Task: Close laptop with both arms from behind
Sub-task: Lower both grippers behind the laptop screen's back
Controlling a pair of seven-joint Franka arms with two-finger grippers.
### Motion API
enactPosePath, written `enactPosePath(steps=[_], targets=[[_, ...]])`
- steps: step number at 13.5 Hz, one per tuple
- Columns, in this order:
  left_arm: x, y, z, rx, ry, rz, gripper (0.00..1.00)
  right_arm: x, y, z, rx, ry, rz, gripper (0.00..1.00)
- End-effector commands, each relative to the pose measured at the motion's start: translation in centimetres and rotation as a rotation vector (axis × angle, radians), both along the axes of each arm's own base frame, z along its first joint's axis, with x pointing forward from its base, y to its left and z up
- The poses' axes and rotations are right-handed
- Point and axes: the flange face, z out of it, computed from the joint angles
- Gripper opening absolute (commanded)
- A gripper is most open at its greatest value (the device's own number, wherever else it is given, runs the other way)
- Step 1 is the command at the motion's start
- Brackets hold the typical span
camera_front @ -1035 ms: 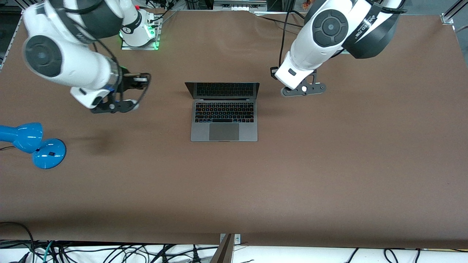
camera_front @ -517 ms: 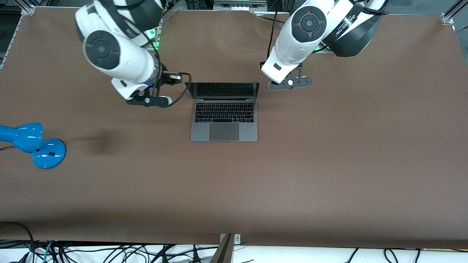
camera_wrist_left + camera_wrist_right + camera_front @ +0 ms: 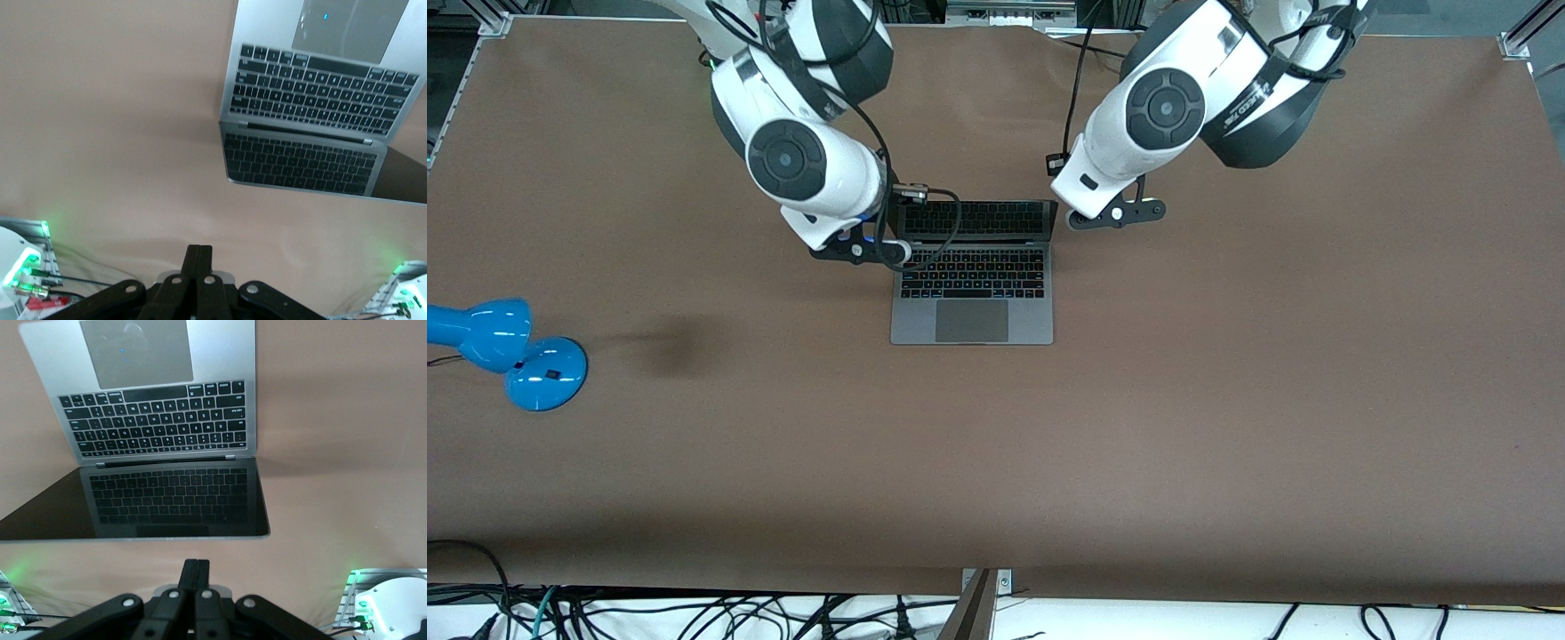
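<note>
A blue desk lamp (image 3: 507, 348) is seen lying at the edge of the brown worktop (image 3: 1227, 400) at the right arm's end, nearer to the front camera than anything else on it. The laptop (image 3: 972, 293) is set open about midway between the two ends of the worktop, in the half that lies toward the robots' bases; its trackpad is turned toward the front camera, and its dark screen is raised at the hinge, with the keyboard mirrored in it. The right gripper (image 3: 195, 577) is held above the worktop just past the top edge of the screen, by the lid's corner toward the right arm's end, with its fingers pressed together and nothing between them. The left gripper (image 3: 198, 259) is held likewise over the worktop by the lid's corner toward the left arm's end, its fingers also pressed together on nothing. No contact between either gripper and the lid can be made out. Farthest from the front camera, the arms' bases with their green lights are seen at the worktop's top edge.
</note>
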Motion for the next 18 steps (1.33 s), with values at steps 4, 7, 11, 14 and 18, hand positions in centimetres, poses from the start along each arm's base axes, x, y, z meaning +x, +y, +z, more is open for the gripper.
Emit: enactPosePath(steps=[4,7,11,14,18], targets=[[-0.5,-2.3,-3.0,-0.028,0.091,0.055,0.00,-0.3,1.3,-4.5,-0.016,0.079,0.017,0.00],[-0.1,-3.0,-4.8,-0.046,0.089,0.062,0.00,-0.7,1.2,-5.3,-0.029,0.115,0.036,0.00],[0.0,-3.8,-6.8,-0.044,0.097,0.084,0.00,-1.3,0.9,-5.6,-0.038,0.158,0.073,0.00],[0.0,-3.8,-8.5,-0.042,0.093,0.093,0.00,-1.5,0.6,-6.9,-0.049,0.181,0.077,0.00],[0.7,-4.1,-10.1,-0.042,0.067,0.093,0.00,-1.6,0.8,-8.0,-0.059,0.199,0.079,0.00]])
